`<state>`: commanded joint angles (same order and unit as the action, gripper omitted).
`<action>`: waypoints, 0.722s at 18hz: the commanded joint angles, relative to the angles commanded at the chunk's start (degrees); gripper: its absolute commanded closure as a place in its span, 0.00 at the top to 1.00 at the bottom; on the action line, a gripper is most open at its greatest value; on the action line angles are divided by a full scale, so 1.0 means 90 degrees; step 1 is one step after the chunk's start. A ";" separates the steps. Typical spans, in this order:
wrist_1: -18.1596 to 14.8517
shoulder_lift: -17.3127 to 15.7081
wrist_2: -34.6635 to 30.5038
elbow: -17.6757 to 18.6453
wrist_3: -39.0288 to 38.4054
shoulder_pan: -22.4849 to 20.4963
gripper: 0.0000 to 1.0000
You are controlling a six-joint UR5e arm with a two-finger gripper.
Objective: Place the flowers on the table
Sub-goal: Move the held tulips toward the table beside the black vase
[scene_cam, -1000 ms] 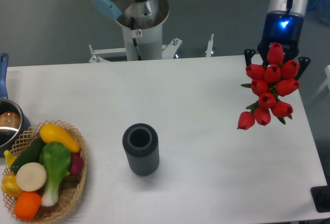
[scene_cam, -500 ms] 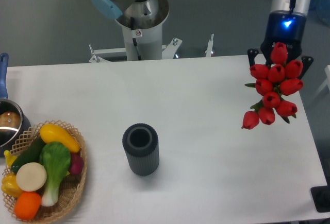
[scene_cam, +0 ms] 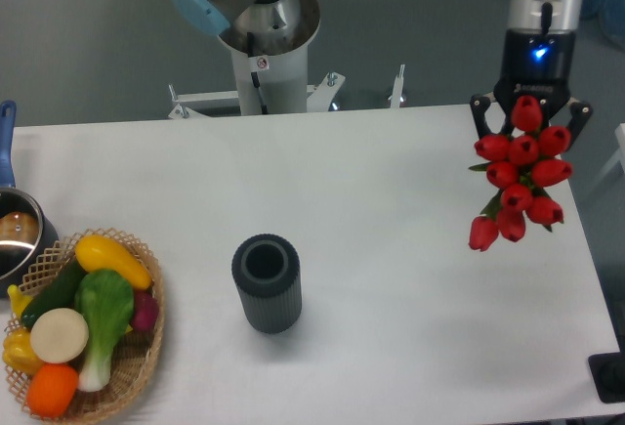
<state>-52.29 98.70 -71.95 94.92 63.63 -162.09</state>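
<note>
White surface (scene_cam: 391, 249), far right: end effector (scene_cam: 530, 110) grips flowers (scene_cam: 520, 173), buds hang high, not yet laid down.

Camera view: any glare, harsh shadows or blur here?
Camera view: even, soft light; the table reads flat white with only a faint shadow beside the dark cylinder. The flowers and claw look sharp; a blue light glows above them.

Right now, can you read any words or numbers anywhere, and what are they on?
No words or numbers can be read.
Sticker on the robot's base column: a small red and white sign, too small to read.
Gripper: a blue light above it, no text.
</note>
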 joint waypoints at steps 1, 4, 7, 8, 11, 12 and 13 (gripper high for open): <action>-0.0068 0.0039 -0.0332 0.0010 0.0010 0.0166 0.40; -0.0264 0.0370 -0.1163 0.0000 0.0010 0.0586 0.40; -0.0459 0.0634 -0.1692 -0.0068 0.0020 0.0909 0.40; -0.0546 0.0790 -0.1761 -0.0107 0.0020 0.0968 0.40; -0.0616 0.1103 -0.2092 -0.0156 -0.0009 0.1173 0.40; -0.0616 0.1191 -0.2132 -0.0166 -0.0019 0.1222 0.40; -0.0606 0.1298 -0.2132 -0.0195 -0.0048 0.1271 0.40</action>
<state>-57.75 110.38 -91.14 93.17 63.20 -150.65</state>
